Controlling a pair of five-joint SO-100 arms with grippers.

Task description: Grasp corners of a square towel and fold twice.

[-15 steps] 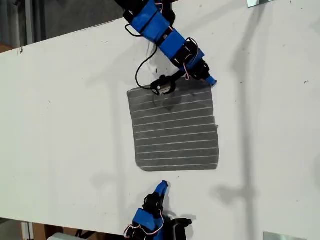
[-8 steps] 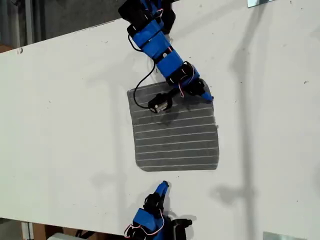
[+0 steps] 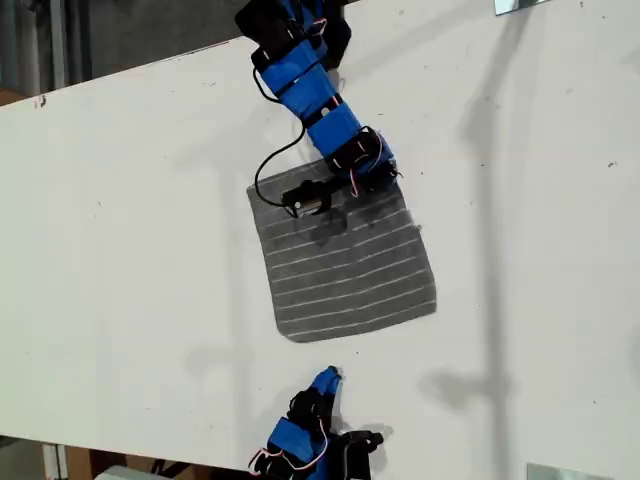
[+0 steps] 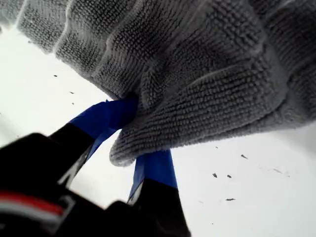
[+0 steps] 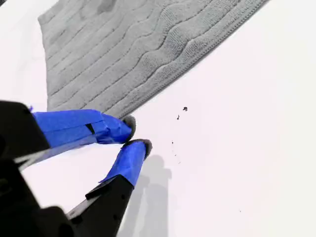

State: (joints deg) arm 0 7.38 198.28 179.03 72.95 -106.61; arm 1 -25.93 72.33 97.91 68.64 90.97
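Observation:
The towel (image 3: pixel 345 265), dark grey with thin white stripes, lies skewed on the white table (image 3: pixel 130 250) in the exterior view. My first gripper (image 3: pixel 385 178) is at the towel's far corner on the exterior view's right. In the first wrist view, this first gripper (image 4: pixel 132 143) is shut on a bunched fold of the towel (image 4: pixel 207 74) between its blue fingers (image 4: pixel 106 117). My second gripper (image 3: pixel 325 380) rests just short of the towel's near edge. In the second wrist view, that second gripper (image 5: pixel 137 133) has its tips together with nothing held, beside the towel (image 5: pixel 128 49).
A black cable (image 3: pixel 262 170) loops from the first arm over the towel's far edge. The table's far edge (image 3: pixel 120 72) runs along the exterior view's upper left. Small metal plates (image 3: pixel 520 6) sit at the exterior view's right corners.
My first gripper has moved toward the exterior view's left, dragging the pinched corner with it. The towel has bunched there and turned askew. My second gripper has stayed put.

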